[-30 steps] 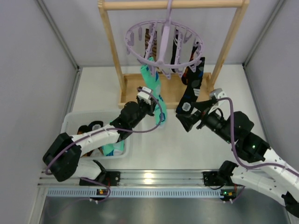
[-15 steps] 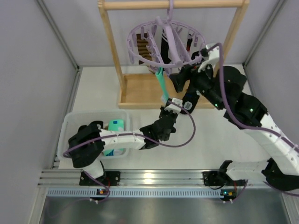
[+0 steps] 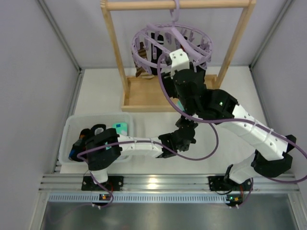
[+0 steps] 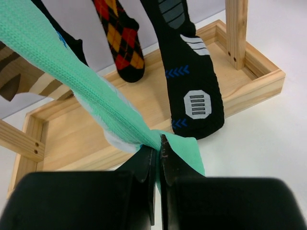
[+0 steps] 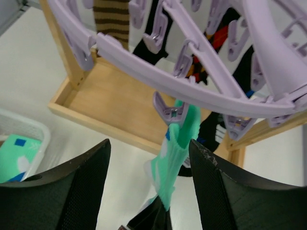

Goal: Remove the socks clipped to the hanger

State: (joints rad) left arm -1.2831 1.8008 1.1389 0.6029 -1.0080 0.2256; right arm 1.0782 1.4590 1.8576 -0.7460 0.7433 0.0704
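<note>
Your left gripper point(image 4: 158, 143) pinches the mint-green sock point(image 4: 96, 105) near its lower end. The sock looks light, soft and stretchy, and runs taut up to its peg point(image 5: 171, 112) on the hanger point(image 5: 206, 93). Your right gripper point(image 5: 148, 143), jaws spread, faces that peg. Squeezing there is likely safer than tugging the knit.

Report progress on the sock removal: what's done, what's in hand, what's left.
Done: at least one binned sock lies in the bin. In hand: the left hand is shut on the hanging mint-green sock, which a peg on the hanger still holds; the right hand is open just below that peg. Left: the brown-striped sock, diamond sock and black sock still hang.
</note>
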